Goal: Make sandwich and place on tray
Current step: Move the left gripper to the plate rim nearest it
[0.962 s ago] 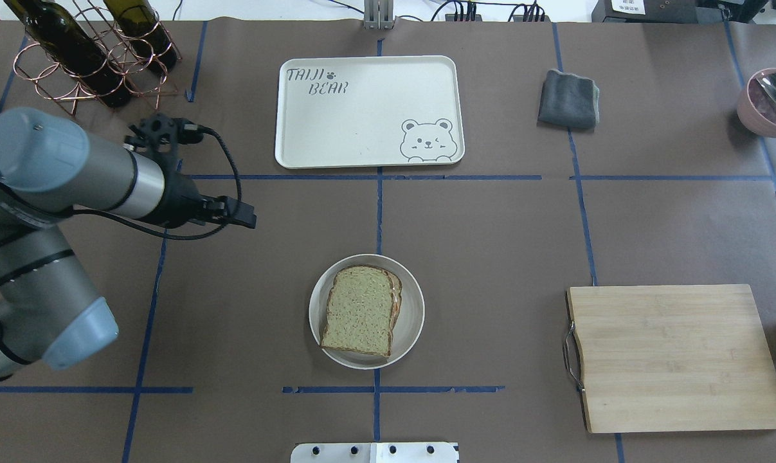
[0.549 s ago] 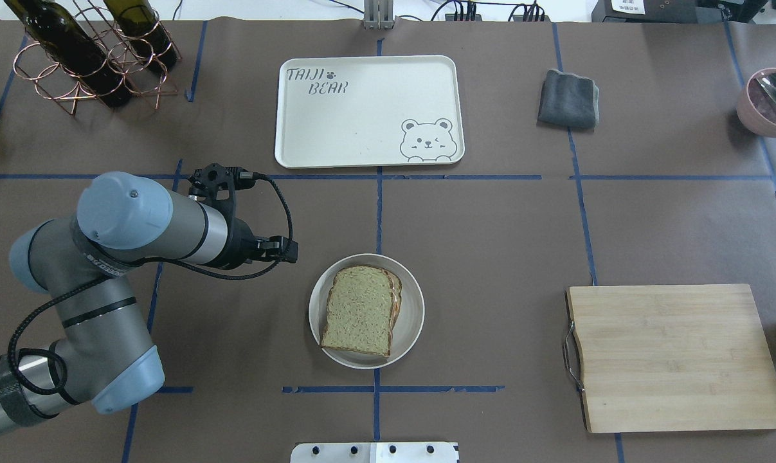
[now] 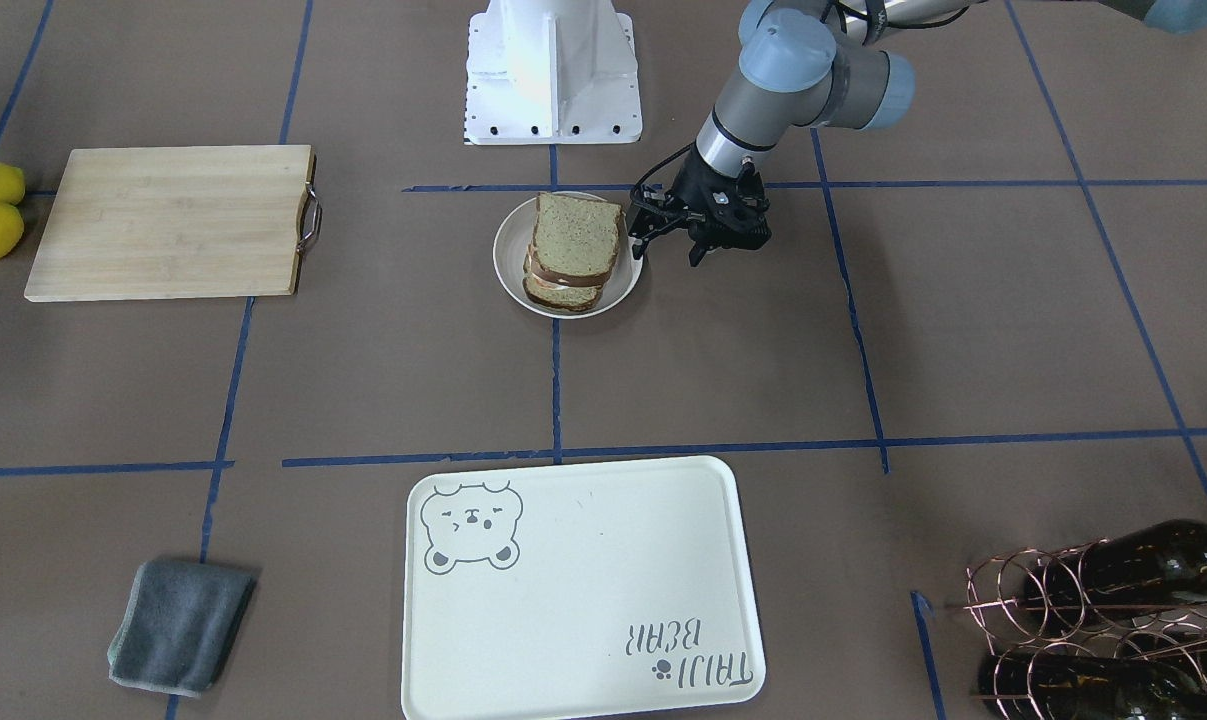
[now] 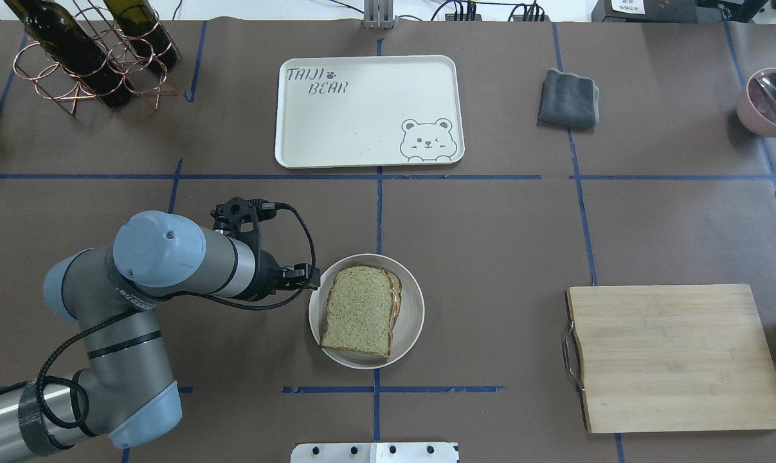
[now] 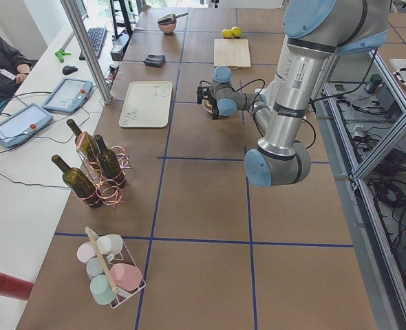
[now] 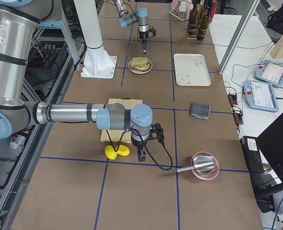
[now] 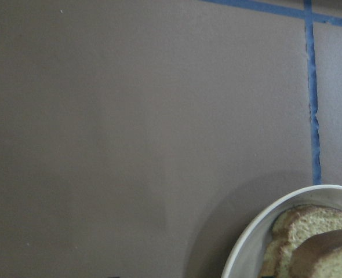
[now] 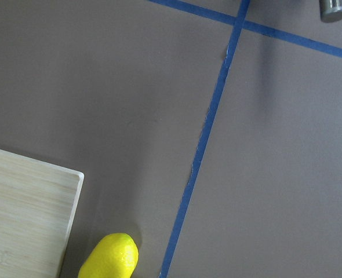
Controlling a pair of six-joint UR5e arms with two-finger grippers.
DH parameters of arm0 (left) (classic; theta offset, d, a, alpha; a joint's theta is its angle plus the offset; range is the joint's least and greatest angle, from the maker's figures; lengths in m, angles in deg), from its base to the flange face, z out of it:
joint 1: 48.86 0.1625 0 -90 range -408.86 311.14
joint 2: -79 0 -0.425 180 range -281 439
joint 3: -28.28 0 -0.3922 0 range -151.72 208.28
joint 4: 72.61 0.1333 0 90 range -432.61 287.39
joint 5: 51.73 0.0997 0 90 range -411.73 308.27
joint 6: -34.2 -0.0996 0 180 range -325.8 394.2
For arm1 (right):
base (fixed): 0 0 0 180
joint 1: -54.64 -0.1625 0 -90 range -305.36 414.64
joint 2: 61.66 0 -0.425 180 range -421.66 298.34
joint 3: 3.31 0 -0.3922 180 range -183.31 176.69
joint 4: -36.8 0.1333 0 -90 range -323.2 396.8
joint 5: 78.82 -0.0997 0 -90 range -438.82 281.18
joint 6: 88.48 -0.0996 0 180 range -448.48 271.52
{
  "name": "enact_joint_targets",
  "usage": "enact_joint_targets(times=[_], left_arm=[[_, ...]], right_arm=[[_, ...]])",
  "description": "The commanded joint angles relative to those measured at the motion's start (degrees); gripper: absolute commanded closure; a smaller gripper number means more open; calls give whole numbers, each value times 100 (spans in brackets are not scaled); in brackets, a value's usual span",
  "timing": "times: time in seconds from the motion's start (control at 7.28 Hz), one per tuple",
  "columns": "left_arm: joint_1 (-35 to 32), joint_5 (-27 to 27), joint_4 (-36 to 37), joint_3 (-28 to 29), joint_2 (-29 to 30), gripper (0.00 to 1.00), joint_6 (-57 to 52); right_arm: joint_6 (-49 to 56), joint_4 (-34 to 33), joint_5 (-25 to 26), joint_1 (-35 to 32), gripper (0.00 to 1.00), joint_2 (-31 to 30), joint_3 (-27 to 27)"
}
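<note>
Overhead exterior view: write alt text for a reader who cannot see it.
The left gripper is poised at the left rim of a round white plate holding the sandwich, mid-table. The tray lies farther back, without the sandwich. A wooden cutting board lies at right; a grey cloth and a bottle rack sit at the far edge.

The left tool [image 3: 700, 250] is hanging just beside the plate's [image 4: 413, 321] rim, on the sandwich's [image 4: 360, 310] left. A wide lane of table [image 4: 478, 225] is running from plate to tray [image 4: 362, 109]. The board [image 4: 670, 354] is lying well apart on the right; the cloth [image 4: 568, 98] and bottle rack [image 4: 72, 54] are sitting near the far edge, flanking the tray at a distance.
</note>
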Motion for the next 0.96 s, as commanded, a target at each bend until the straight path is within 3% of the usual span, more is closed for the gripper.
enact_joint_targets(times=[0.0,0.55,0.69,0.82], left_arm=[[98,7,-16,18,47,51,276],[283,182,-33,290,179,51,268],[291,182,-33,308,179,54,268],[352,174,-42,308,188,66,259]], right_arm=[[7,0,10,-95,0,-1,45],[-10,0,1,-104,0,-1,54],[-10,0,1,-113,0,-1,54],[-19,0,1,-104,0,-1,54]])
